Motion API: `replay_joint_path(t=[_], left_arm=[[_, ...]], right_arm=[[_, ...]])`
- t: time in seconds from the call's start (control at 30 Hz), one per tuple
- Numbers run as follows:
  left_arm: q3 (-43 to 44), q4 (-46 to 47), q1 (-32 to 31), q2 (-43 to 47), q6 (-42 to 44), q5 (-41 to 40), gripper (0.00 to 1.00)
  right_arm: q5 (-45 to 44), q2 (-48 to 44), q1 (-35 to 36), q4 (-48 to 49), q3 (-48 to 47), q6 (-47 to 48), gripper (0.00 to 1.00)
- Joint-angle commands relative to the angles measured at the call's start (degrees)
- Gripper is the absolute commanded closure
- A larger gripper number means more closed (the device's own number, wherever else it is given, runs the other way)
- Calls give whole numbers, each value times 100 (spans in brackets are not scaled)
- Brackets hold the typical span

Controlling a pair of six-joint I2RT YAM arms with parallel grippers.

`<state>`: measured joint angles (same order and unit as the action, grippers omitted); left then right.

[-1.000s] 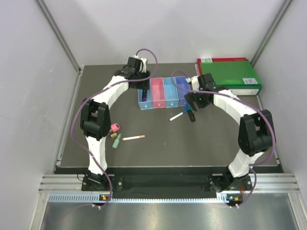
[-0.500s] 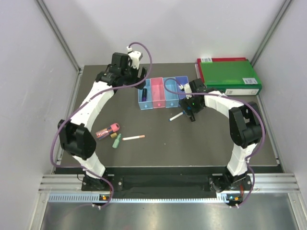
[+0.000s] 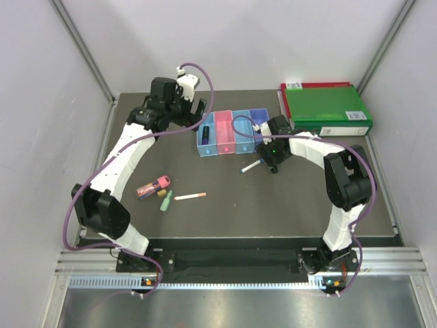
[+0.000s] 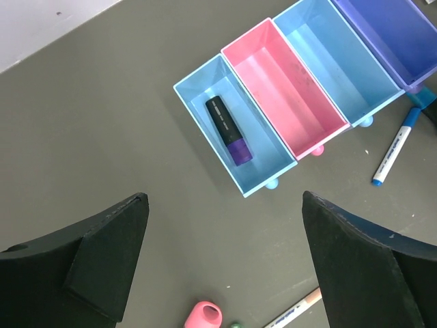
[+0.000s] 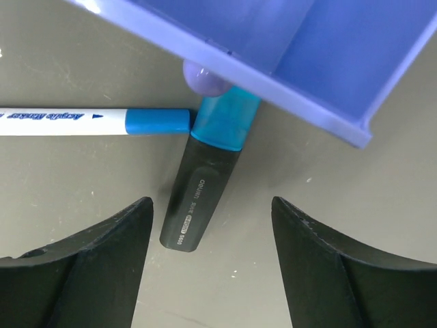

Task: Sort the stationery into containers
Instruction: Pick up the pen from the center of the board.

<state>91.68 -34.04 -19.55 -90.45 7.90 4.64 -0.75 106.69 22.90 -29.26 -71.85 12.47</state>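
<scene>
Setting: robot lab test cell. You have plain white panel walls (image 3: 239, 41) on silver aluminium struts (image 3: 83, 51) from 9 to 3 o'clock, a dark grey matte tabletop (image 3: 273, 205), and a slotted metal mounting rail (image 3: 389, 258) at 6 o'clock.

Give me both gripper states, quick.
Left gripper: open, holding nothing, above the containers.
Right gripper: open, straddling the black-and-blue highlighter on the table, not gripping it.

Four joined boxes (image 4: 287, 89) sit in a row: blue, pink, blue, purple. A purple-black highlighter (image 4: 228, 130) lies flat in the end blue one. At the purple box's corner, a blue-capped dark highlighter (image 5: 205, 184) touches a blue-tipped white pen (image 5: 82, 121). Pink highlighter (image 3: 156, 186), green highlighter (image 3: 166, 200) and pink-tipped pen (image 3: 190, 196) lie loose, well apart from the boxes.
</scene>
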Motion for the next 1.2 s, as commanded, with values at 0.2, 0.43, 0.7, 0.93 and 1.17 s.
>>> replay_joint_path(t=[0.2,0.43,0.7,0.93,1.17], left_arm=[[-10,179,30,494,344,1,1],[-124,187,30,599,562,106,1],[-405,249,30,766,1433,318,1],[-914,337,22,1196,2898,713,1],[-1503,495,-57,1767,4464,1223,1]], right_arm=[[383,123,136,8,260,72,52],[418,255,136,8,242,80,74],[269,-289,136,-194,382,212,100],[93,-1456,145,-493,866,581,100],[-84,-2231,136,-993,638,1353,100]])
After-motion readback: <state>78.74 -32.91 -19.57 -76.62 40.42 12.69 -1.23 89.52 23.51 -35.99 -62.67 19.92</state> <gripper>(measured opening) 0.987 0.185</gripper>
